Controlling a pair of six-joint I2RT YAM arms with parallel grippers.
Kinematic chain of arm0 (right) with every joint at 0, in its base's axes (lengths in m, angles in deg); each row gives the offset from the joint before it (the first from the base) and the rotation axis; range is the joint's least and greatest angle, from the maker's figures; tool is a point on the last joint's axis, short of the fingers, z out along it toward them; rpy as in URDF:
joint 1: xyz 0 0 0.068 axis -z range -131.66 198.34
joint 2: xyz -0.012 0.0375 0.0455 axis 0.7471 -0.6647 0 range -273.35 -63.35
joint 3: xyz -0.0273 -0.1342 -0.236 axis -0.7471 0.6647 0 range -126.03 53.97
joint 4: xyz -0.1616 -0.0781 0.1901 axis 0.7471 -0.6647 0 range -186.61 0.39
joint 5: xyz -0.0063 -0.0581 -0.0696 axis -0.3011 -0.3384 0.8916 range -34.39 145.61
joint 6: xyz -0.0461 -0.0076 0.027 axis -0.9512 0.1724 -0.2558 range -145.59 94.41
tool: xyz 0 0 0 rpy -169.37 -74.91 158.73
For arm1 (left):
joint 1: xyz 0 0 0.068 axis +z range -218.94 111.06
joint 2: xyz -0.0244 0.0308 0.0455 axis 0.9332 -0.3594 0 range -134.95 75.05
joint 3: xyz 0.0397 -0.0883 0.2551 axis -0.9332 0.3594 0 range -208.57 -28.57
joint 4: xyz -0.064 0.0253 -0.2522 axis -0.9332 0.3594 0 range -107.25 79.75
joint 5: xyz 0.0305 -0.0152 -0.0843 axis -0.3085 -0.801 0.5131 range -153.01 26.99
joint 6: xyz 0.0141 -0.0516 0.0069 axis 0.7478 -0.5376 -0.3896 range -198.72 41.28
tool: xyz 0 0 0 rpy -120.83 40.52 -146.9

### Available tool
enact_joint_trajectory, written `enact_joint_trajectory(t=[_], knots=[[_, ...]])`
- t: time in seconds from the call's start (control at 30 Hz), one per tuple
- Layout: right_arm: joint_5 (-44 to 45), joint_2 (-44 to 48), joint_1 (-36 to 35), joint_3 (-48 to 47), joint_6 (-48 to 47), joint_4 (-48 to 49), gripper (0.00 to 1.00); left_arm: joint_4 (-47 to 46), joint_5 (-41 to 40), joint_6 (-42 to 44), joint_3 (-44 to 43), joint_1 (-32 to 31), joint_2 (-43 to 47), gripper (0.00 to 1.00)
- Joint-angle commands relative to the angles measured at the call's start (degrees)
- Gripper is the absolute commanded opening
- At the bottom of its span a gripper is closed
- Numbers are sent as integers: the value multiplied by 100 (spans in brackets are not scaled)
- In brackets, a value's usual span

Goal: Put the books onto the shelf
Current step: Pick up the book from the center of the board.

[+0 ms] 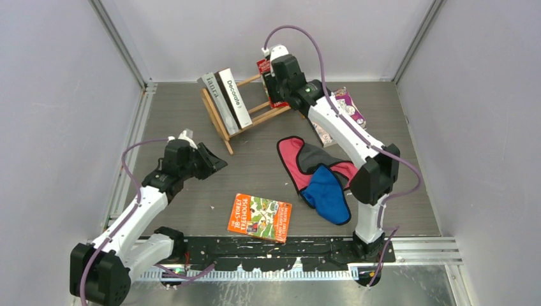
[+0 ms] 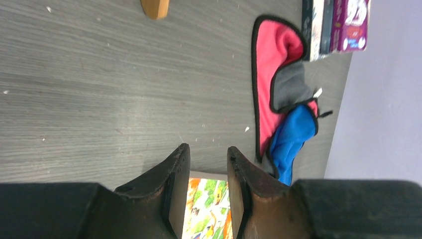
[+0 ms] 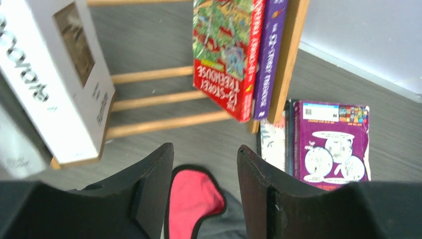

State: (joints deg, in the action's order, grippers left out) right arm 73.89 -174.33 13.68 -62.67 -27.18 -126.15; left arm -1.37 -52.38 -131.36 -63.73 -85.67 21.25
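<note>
The right fingers [image 3: 149,191] stood half open and empty; in their wrist view the shelf [image 3: 154,101] lay at 12 o'clock, with a red book [image 3: 226,55] and a purple book [image 3: 271,50] upright in it. The left fingers [image 2: 171,181], slightly parted and empty, hovered over the bench [image 1: 178,108], the orange book [image 1: 259,217] at 4 o'clock from above.

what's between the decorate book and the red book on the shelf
Only bare slats of the shelf; nothing stands there, as the right wrist view shows.

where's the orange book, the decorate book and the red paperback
orange book [image 1: 259,218], top view, middle of its front cover
decorate book [image 1: 236,99], top view, white face with the title
red paperback [image 3: 224,50], right wrist view, illustrated part of its cover
</note>
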Motion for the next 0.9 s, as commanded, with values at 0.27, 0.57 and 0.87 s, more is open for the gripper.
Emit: enact_joint_trajectory(t=[0.27,0.57,0.87], knots=[[1551,2247,-1432,3040,1046,1081,57,782,1678,1129,260,-383,-134,36],[2780,2813,-2781,4571,2130,1026,57,805,1655,1225,866,-790,-61,37],[3473,2994,-3591,5438,3972,593,54,551,1380,1087,1130,-860,-48,38]])
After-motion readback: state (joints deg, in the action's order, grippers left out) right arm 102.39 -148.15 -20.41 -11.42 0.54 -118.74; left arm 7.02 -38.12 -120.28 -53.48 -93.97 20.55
